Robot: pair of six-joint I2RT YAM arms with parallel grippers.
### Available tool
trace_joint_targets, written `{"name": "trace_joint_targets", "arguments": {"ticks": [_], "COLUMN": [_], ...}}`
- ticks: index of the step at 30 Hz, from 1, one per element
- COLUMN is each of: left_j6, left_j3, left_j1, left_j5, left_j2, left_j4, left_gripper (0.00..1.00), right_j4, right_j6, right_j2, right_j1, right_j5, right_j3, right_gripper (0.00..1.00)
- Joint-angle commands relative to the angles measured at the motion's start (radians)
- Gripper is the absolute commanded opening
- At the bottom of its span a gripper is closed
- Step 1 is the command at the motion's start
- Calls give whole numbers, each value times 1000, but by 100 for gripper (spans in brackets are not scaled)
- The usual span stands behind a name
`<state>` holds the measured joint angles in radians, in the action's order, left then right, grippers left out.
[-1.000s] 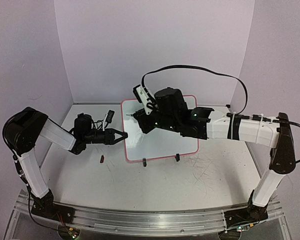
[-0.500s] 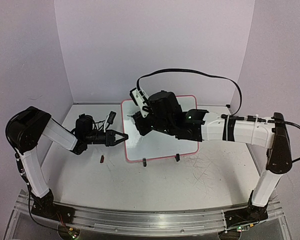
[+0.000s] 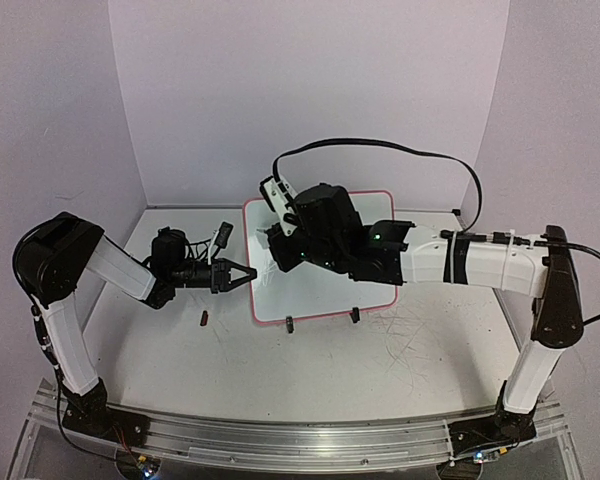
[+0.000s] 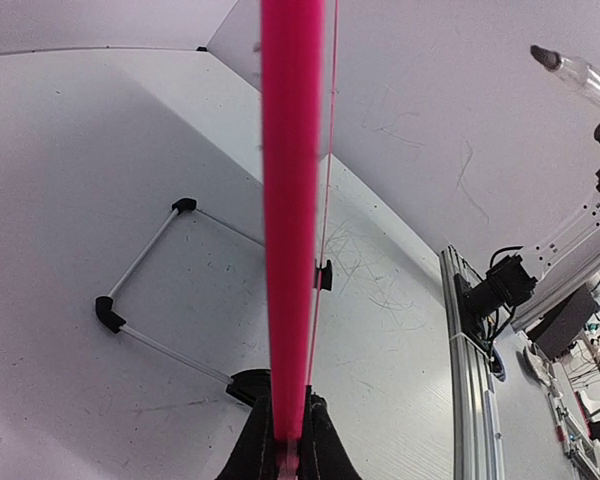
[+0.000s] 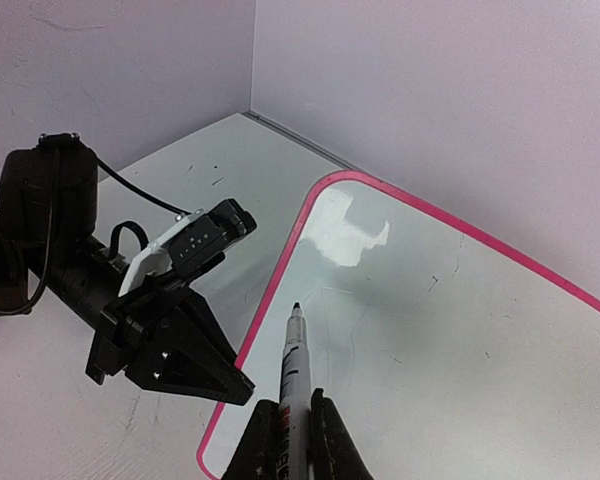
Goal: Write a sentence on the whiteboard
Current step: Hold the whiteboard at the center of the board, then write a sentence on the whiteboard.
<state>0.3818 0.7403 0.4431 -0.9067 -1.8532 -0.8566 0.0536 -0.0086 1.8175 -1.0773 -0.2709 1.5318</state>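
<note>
The whiteboard (image 3: 320, 295) stands tilted on two black clip feet at the table's centre, its pink rim (image 4: 290, 200) filling the left wrist view edge-on. My left gripper (image 3: 248, 273) is shut on the board's left rim (image 4: 289, 440). My right gripper (image 5: 292, 420) is shut on a white marker (image 5: 292, 365) with its dark tip over the board's upper left part (image 5: 430, 330). I cannot tell whether the tip touches. No sentence shows on the visible board face, only a few faint specks. The right arm hides much of the board from above.
A small dark cap-like piece (image 3: 204, 319) lies on the table left of the board's front corner. The board's wire stand with black corner pieces (image 4: 108, 312) rests behind it. Lilac walls close the back and sides. A rail (image 4: 470, 340) runs along the near edge.
My right arm has shifted slightly, with the marker almost in place, mostly in the first half second. The left gripper and the board have stayed put.
</note>
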Motion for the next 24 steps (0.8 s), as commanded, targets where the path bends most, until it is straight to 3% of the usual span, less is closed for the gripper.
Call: {"name": "trace_joint_targets", "arguments": {"ticks": [1,24], "left_j6": [-34,-44], "left_j3": [18,-1], "left_j1": [6,6], "left_j5": [19,38], "left_j2": [-9,5], "left_j4": [-26,-26], "left_gripper": [3,0], "right_j4": [-31,-30], "right_j6": [-12,-5], "right_j2": [21,91], "right_j1": [-18,-20], "right_j5": [-40,-66], "right_j3": [49,89], "right_gripper": [0,0]}}
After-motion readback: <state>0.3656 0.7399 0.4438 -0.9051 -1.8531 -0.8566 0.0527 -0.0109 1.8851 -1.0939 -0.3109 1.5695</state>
